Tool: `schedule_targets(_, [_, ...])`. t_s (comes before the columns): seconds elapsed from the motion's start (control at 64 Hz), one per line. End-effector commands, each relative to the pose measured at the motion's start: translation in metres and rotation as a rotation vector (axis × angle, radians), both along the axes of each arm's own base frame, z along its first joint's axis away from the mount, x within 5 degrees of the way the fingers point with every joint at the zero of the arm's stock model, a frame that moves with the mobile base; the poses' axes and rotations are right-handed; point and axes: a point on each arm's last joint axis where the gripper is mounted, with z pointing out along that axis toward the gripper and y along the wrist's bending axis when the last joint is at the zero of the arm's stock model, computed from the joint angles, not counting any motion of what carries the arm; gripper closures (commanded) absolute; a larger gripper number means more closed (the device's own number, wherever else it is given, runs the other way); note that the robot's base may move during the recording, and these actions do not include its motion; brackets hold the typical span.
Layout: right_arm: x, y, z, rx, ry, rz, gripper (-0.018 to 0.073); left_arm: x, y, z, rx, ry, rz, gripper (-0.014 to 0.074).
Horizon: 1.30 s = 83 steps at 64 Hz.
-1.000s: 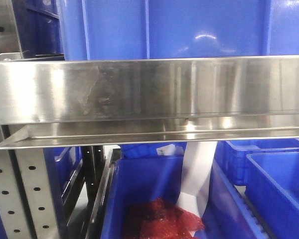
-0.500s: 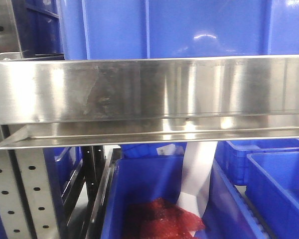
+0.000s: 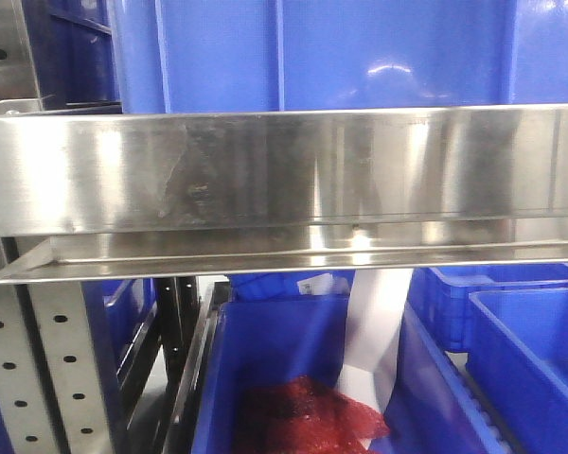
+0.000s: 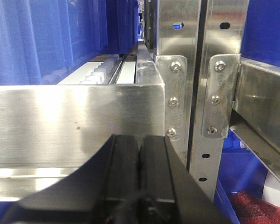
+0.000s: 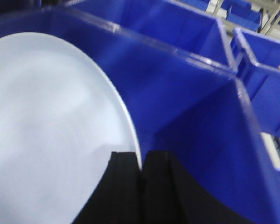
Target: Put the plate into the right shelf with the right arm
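White and glossy, the plate (image 5: 51,135) fills the left of my right wrist view, its rim pinched in the right pincer (image 5: 141,161), whose black jaws are clenched on it. I see that arm reaching over a blue bin (image 5: 196,107), the plate held above its interior. On the left wrist view, the left pincer (image 4: 139,154) is clenched with nothing between its jaws, pointing at a brushed-steel rail (image 4: 74,123) of the left shelf. Below the right shelf's rail, the front view shows red mesh (image 3: 303,416) in a bin.
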Motion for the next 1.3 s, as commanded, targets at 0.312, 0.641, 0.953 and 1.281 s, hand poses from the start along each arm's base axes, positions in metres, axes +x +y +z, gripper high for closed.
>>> schedule_targets(0.312, [-0.019,-0.009,0.040,0.100,-0.094,-0.003,-0.0077,-0.001,0.001,0.005,-0.005,-0.083,0.016,0.0643])
schedule_targets(0.641, [-0.080,-0.033,0.096,0.262,-0.179,0.006,0.0074,-0.001,0.001,0.005,-0.005,-0.083,0.016,0.0643])
schedule_targets(0.953, [-0.174,-0.076,0.113,0.328,-0.227,0.002,0.0490,-0.001,0.001,0.005,-0.005,-0.083,0.016,0.0643])
schedule_targets(1.281, [-0.265,-0.114,0.027,0.337,-0.267,0.035,0.0510,-0.001,0.001,0.005,-0.005,-0.083,0.016,0.0643])
